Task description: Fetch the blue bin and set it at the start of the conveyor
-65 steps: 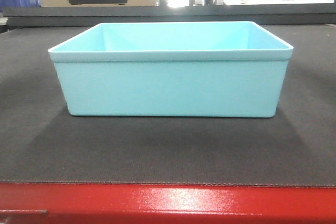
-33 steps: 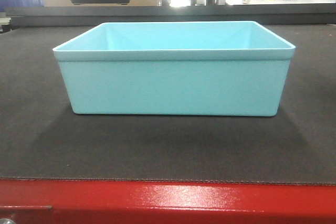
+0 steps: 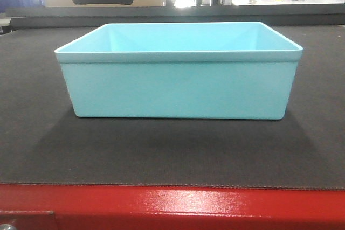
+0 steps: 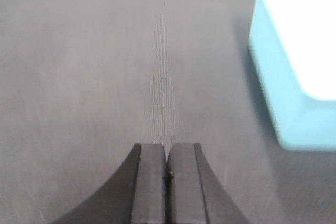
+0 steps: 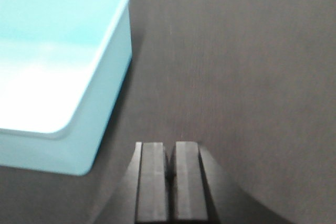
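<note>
Blue bin (image 3: pixel 178 87) sits on the conveyor start (image 3: pixel 161 154), near its red front edge (image 3: pixel 178 206). My left gripper (image 4: pixel 167 156) and right gripper (image 5: pixel 169 153) are both closed, empty, flanking it. Looks light, stiff, slick; I'd take it by the rim.

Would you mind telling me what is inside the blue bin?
The blue bin appears empty: bare turquoise walls and floor show. The front wall hides the nearest floor strip in the front view.

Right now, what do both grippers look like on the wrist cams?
Both match: the left gripper and right gripper each show two flat, rectangular matte-black finger pads with dark grey bodies flaring outward below. No cables, labels or markings are visible on either.
</note>
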You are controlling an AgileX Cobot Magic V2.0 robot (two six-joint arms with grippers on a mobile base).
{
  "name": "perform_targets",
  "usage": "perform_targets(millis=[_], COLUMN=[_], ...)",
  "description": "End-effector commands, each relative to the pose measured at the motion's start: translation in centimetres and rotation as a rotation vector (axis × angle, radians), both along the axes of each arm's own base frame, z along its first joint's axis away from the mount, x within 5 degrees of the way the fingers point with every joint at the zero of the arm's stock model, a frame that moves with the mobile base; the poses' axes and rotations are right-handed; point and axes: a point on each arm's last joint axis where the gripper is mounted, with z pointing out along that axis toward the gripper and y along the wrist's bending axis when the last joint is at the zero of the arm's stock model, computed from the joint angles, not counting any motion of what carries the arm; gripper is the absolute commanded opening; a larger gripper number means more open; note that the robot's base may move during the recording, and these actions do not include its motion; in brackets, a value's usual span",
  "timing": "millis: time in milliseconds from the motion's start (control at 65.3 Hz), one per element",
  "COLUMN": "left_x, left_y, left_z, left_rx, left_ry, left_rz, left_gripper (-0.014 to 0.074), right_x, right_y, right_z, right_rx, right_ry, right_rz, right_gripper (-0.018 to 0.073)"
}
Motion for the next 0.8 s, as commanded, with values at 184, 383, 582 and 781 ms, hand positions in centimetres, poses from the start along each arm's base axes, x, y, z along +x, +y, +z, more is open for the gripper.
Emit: perform_targets(millis=[184,383,582,781], left_x=[-3.9,-4.4,-4.4,-4.4], left_y=[0.2,0.3,0.3,0.3], left_z=[2.4,2.6,2.6,2.6], left_rx=[-0.019,-0.021,-0.021,-0.021], left_ry=[-0.254,-0.283,-0.283,-0.283], left_rz=[-0.002,-0.002,-0.002,-0.002], left_gripper=[-0.0111,-0.0111,-0.0111,-0.0111], right_x=[-5.9,-7.1,-7.1,-7.1], right_y=[-0.1,-0.1,-0.1,-0.1], right_z=[2.6,3.0,3.0,3.0], right_rx=[-0.063,-0.064,-0.064,-0.064], right_ry=[-0.353,-0.412,-0.412,-0.412], right_rz=[-0.007,-0.009,-0.009,-0.009], right_gripper=[-0.0162,-0.0162,-0.0162,-0.0162])
